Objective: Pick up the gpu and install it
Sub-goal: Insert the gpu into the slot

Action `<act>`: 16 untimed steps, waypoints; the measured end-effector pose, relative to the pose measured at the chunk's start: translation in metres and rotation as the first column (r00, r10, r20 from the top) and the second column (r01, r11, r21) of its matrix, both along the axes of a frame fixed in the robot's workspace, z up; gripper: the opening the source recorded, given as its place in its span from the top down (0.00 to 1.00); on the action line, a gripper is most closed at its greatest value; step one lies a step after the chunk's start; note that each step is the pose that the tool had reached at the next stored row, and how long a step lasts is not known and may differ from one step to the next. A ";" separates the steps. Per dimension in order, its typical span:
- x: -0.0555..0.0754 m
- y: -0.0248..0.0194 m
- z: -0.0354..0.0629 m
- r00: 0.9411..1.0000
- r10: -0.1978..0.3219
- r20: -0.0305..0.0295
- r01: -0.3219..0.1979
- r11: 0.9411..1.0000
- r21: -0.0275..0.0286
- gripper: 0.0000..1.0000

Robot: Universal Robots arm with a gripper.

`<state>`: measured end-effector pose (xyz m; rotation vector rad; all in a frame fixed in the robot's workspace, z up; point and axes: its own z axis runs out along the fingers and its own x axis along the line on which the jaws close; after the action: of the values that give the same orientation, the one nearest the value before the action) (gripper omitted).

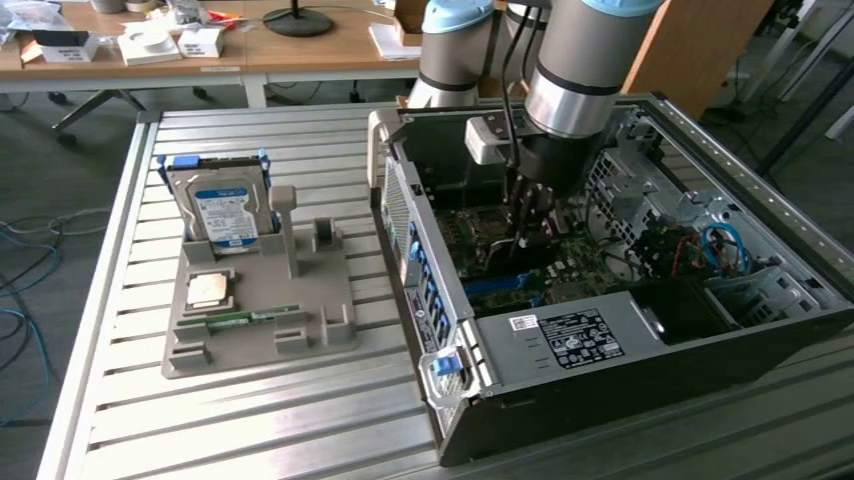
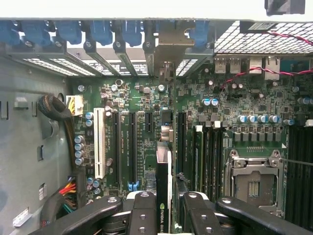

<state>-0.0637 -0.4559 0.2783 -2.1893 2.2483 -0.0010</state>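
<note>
My gripper (image 1: pixel 531 225) reaches down into the open computer case (image 1: pixel 441 300) over the motherboard (image 2: pixel 142 98). The gpu (image 2: pixel 164 169) stands edge-on between my black fingers (image 2: pixel 144 215), a thin dark card with a green logo strip. My gripper (image 2: pixel 165 218) is shut on it. The card's silvery bracket (image 2: pixel 169 46) reaches to the slot openings in the case's rear wall. The card's lower edge lies along a dark expansion slot on the board; how deep it sits I cannot tell.
A grey holder tray (image 1: pixel 320 325) on the slatted table at the exterior view's left carries a hard drive (image 1: pixel 224 212), a processor chip (image 1: pixel 210 290) and a memory stick (image 1: pixel 240 318). Inside the case are a white slot (image 2: pixel 99 142), the processor socket (image 2: pixel 254 178), cables (image 2: pixel 58 112) and the power supply (image 1: pixel 574 338).
</note>
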 end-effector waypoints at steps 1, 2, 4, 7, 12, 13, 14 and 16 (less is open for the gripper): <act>0.000 -0.0001 -0.0004 1.000 0.000 0.001 0.000 1.000 0.000 0.74; 0.000 0.0000 -0.0009 1.000 0.000 0.001 0.000 1.000 0.000 0.74; 0.000 0.0000 -0.0021 1.000 0.000 0.002 0.000 1.000 0.000 0.74; -0.001 0.0000 -0.0039 1.000 0.001 0.004 -0.001 1.000 0.000 0.74; -0.001 0.0000 -0.0049 1.000 0.001 0.005 -0.001 1.000 0.000 0.74; -0.001 0.0000 -0.0049 1.000 0.001 0.005 -0.001 1.000 0.000 0.74; -0.001 0.0000 -0.0051 1.000 0.001 0.005 -0.001 1.000 0.000 0.74; -0.001 0.0000 -0.0060 1.000 0.001 0.005 -0.001 1.000 0.000 0.74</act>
<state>-0.0646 -0.4559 0.2723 -2.1880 2.2443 -0.0065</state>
